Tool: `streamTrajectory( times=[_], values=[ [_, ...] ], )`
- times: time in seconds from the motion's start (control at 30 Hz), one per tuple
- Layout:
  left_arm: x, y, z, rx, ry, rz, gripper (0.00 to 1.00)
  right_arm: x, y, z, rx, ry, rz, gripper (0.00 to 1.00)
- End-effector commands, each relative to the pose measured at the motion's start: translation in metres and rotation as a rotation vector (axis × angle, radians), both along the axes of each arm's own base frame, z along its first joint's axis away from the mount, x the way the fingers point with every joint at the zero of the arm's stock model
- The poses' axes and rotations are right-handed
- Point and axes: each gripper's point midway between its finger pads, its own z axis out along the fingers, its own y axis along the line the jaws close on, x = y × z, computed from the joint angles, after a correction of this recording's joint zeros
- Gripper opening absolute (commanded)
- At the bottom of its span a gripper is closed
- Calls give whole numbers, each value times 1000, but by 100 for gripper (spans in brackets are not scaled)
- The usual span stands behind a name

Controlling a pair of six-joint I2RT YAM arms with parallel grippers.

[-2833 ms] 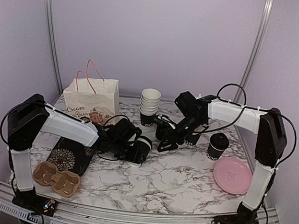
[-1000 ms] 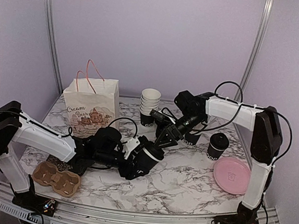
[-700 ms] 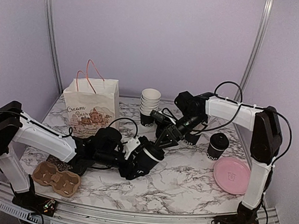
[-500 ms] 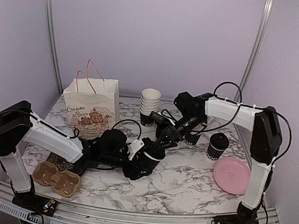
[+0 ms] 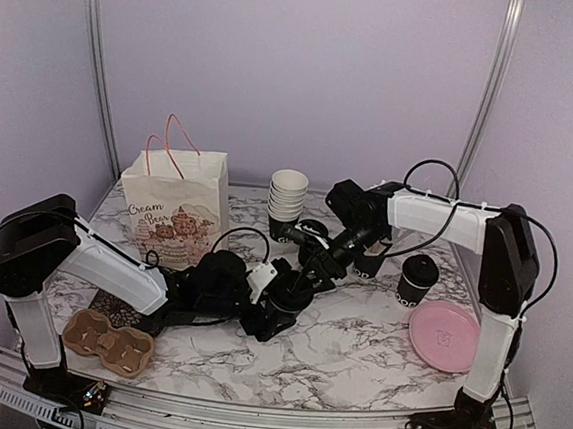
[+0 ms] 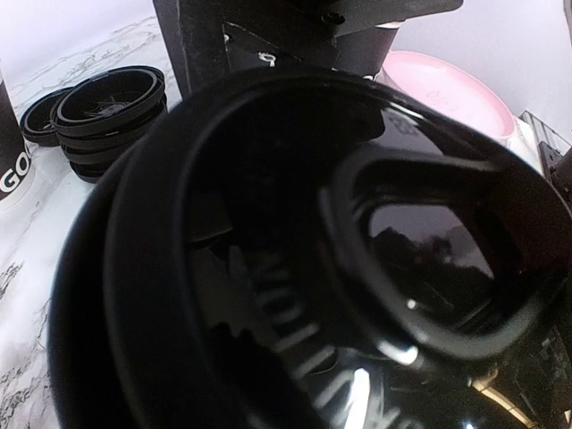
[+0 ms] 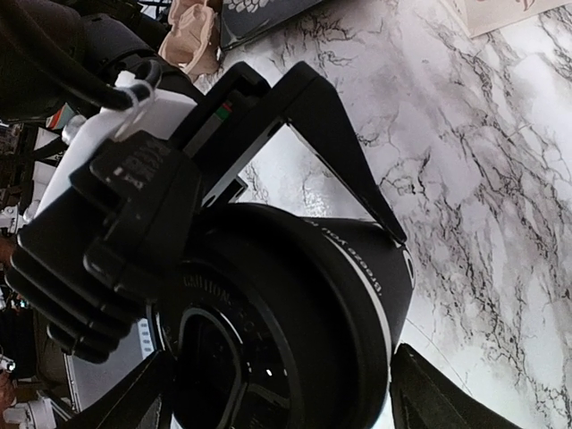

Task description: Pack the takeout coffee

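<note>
A takeout coffee, a black cup with a black lid, hangs tilted over the middle of the table between both grippers. My left gripper reaches in from the left with the cup's body between its fingers. Its lid fills the left wrist view and hides those fingers. One left finger runs along the cup's side; whether it presses I cannot see. My right gripper sits on the lid end, a finger against each side. Another lidded takeout coffee stands at the right.
A paper bag with pink handles stands at the back left. Stacked cups and a pile of lids sit behind the grippers. A cardboard cup carrier lies front left, and a pink plate front right.
My left arm carried the tilted cup up and to the right. My right gripper stayed at about the same height and its fingers widened.
</note>
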Motion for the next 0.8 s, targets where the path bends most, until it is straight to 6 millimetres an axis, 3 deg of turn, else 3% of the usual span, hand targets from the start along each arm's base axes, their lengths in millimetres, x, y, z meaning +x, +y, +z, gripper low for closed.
streamTrajectory(
  times=[0.0, 0.13, 0.33, 0.53, 0.77],
  values=[
    [7, -5, 5, -30, -20, 10, 91, 4, 5, -9, -38, -26, -8, 80],
    [0, -8, -2, 5, 46, -15, 99, 13, 5, -16, -76, -34, -38, 80],
    [-5, 3, 6, -3, 72, 6, 99, 21, 9, -17, -62, -7, -51, 79],
    [-13, 14, 13, 17, 111, 13, 99, 23, 8, -4, -40, -14, -52, 83],
    [-39, 38, 18, 83, 226, -6, 99, 35, -14, 15, -2, -12, -111, 92]
  ],
)
